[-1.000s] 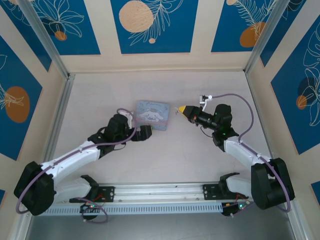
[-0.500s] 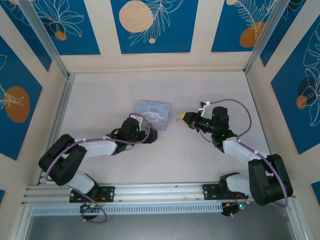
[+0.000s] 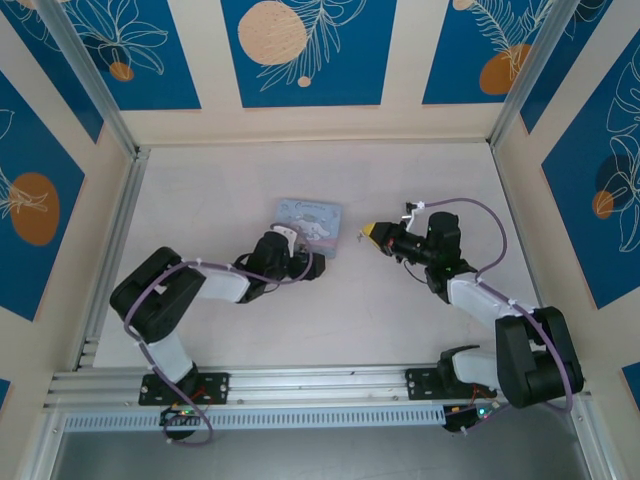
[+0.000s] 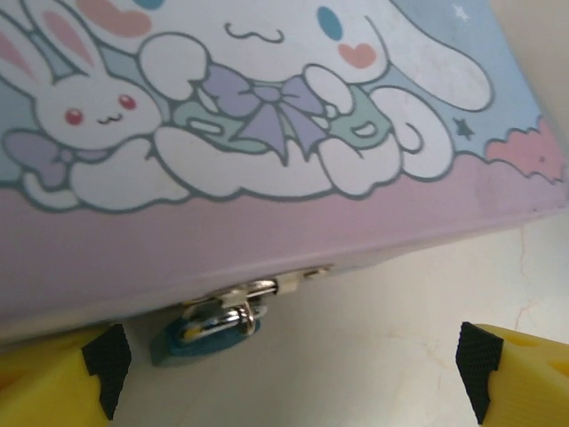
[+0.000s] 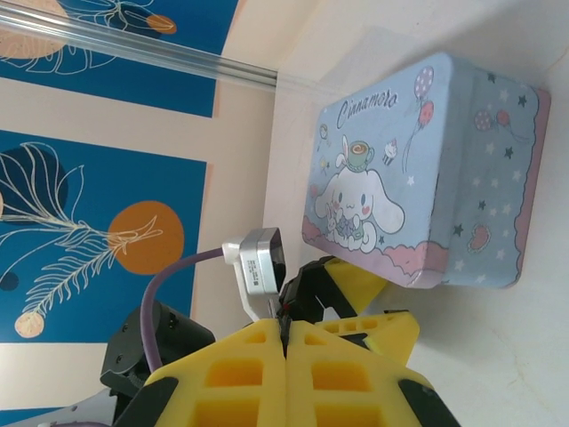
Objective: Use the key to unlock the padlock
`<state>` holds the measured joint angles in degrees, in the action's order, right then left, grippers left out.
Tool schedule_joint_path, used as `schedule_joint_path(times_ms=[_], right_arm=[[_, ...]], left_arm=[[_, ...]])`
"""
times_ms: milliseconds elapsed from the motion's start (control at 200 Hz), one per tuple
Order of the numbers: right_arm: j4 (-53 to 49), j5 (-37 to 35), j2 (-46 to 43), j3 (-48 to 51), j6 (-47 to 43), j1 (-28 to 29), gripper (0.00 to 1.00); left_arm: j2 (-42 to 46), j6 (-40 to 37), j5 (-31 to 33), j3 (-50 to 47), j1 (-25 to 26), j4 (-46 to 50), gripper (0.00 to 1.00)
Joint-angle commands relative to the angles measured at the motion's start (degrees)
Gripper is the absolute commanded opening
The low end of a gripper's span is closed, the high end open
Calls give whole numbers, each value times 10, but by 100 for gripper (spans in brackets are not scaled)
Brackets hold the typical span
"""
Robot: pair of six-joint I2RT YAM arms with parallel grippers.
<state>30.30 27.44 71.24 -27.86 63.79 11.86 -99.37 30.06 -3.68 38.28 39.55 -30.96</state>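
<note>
The pale blue cartoon tin [image 3: 308,220] lies mid-table. From the hasp on its near side hangs the tiny dark blue padlock [image 4: 203,331], its metal shackle through the hasp. My left gripper [image 3: 312,265] is low at that side, open, with yellow fingertips [image 4: 49,381] on either side and the padlock just inside the left one. My right gripper [image 3: 368,232] is to the tin's right, its yellow fingers [image 5: 240,374] pressed together. A thin dark sliver, the key [image 5: 284,311], pokes out of their seam, pointing at the tin [image 5: 418,169].
Patterned blue and cream walls [image 3: 300,50] close in the table on three sides, with aluminium posts in the corners. A rail [image 3: 320,385] carrying both arm bases runs along the near edge. The left arm's elbow [image 3: 160,290] is folded out to the left.
My left gripper has moved right and down to the tin's near side. The tin has turned slightly. My right gripper has dropped a little toward the tin's right edge.
</note>
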Motion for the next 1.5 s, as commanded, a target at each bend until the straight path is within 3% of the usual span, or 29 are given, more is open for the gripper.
schedule_joint_path(times_ms=[0,255,615,910,1125,1495], right_arm=[[3,2,18,-24,-8,-4,0],[9,5,102,-104,-10,-4,0],[98,10,263,-182,50,10,0],[94,0,314,-220,54,39,0],[93,-7,333,-224,52,43,0],[94,-11,347,-221,54,46,0]], left_arm=[[-16,6,-29,28,11,-33,95],[-22,49,-42,28,16,-68,95],[-67,63,-35,24,15,-94,95],[-74,74,-68,36,16,-118,93],[-63,128,-77,26,9,-177,92],[-125,218,-60,11,6,-277,88]])
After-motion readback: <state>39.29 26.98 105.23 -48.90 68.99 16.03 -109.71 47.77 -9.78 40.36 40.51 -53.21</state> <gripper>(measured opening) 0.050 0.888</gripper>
